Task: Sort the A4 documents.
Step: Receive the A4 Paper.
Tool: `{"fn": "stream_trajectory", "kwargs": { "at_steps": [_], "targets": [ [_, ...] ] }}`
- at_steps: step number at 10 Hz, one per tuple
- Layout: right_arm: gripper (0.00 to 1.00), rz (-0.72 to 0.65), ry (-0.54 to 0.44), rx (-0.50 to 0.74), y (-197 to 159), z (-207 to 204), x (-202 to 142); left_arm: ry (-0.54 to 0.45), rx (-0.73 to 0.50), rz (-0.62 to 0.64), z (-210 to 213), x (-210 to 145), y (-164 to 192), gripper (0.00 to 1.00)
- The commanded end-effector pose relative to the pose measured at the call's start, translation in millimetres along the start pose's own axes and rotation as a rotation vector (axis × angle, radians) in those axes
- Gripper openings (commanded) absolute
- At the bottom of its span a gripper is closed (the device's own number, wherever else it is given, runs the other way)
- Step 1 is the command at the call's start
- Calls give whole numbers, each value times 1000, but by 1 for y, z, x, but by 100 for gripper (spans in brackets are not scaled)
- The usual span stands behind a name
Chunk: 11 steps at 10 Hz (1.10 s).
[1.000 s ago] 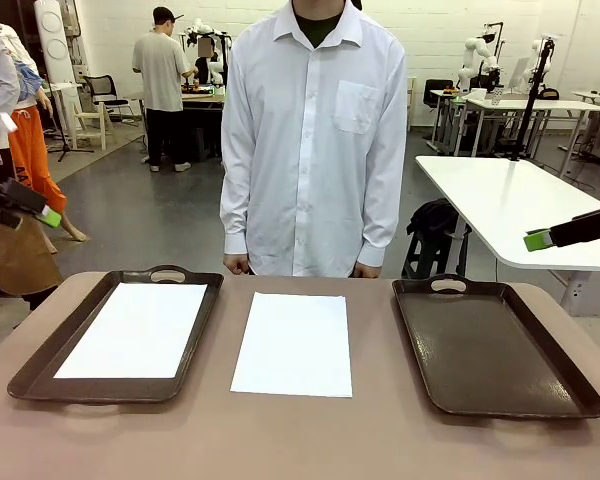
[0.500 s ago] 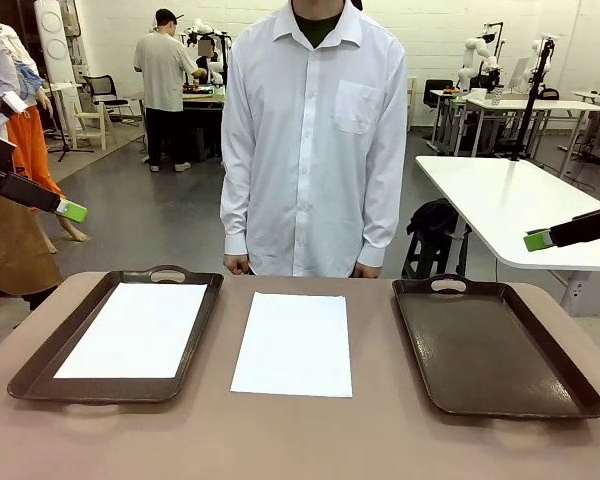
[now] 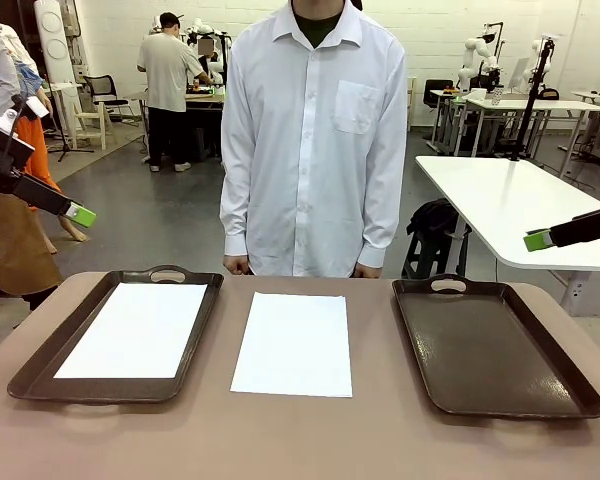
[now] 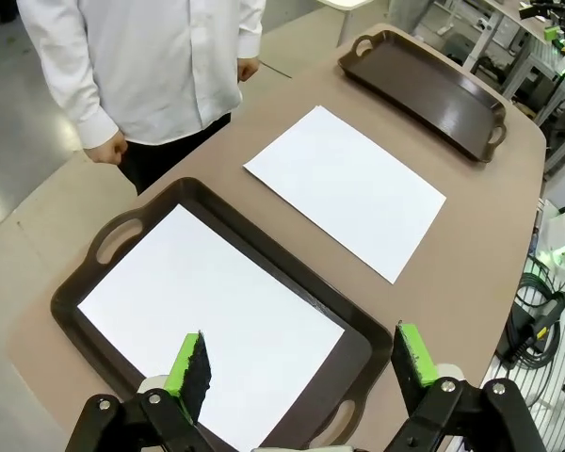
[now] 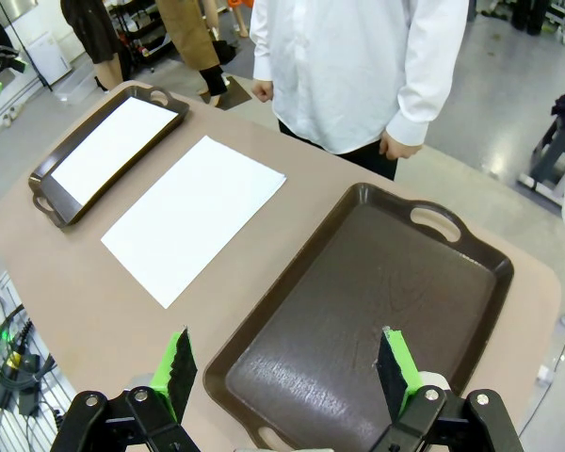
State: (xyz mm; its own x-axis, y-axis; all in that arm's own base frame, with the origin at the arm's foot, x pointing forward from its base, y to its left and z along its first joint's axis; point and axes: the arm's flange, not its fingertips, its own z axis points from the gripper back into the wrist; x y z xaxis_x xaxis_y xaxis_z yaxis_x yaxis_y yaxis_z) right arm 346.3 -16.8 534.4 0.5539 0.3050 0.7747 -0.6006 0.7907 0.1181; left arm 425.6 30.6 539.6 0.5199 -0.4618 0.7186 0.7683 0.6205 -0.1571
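So, in the front view, two A4 documents are out. One sheet [image 3: 132, 330] lies inside the left tray [image 3: 110, 391], at the lower left of the frame. The other sheet [image 3: 293, 344] lies bare on the tabletop [image 3: 300, 440], between the two trays. The right tray [image 3: 500, 350] holds nothing. I judge the sorting about half done: one sheet is placed and one waits. The left hand [image 3: 80, 214] hangs at the left edge and the right hand [image 3: 538, 240] at the right edge, both above the tabletop and carrying nothing. A person [image 3: 315, 140] stands at the far side, arms down.

In the left wrist view, the left hand [image 4: 299, 358] has its fingers spread apart over the left tray [image 4: 75, 292].

In the right wrist view, the right hand [image 5: 285, 367] is likewise spread wide, above the right tray [image 5: 358, 311].

Count: two sheets, two trays, two hands.
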Motion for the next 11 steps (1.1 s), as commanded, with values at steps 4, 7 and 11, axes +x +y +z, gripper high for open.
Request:
{"fn": "stream_trajectory", "kwargs": {
  "at_steps": [4, 7, 11],
  "targets": [
    [100, -5, -5, 15, -1, -2, -1, 1, 6, 1, 1, 0, 1, 100],
    [100, -5, -5, 15, -1, -2, -1, 1, 6, 1, 1, 0, 1, 100],
    [100, -5, -5, 15, -1, -2, -1, 1, 6, 1, 1, 0, 1, 100]
  ]
}}
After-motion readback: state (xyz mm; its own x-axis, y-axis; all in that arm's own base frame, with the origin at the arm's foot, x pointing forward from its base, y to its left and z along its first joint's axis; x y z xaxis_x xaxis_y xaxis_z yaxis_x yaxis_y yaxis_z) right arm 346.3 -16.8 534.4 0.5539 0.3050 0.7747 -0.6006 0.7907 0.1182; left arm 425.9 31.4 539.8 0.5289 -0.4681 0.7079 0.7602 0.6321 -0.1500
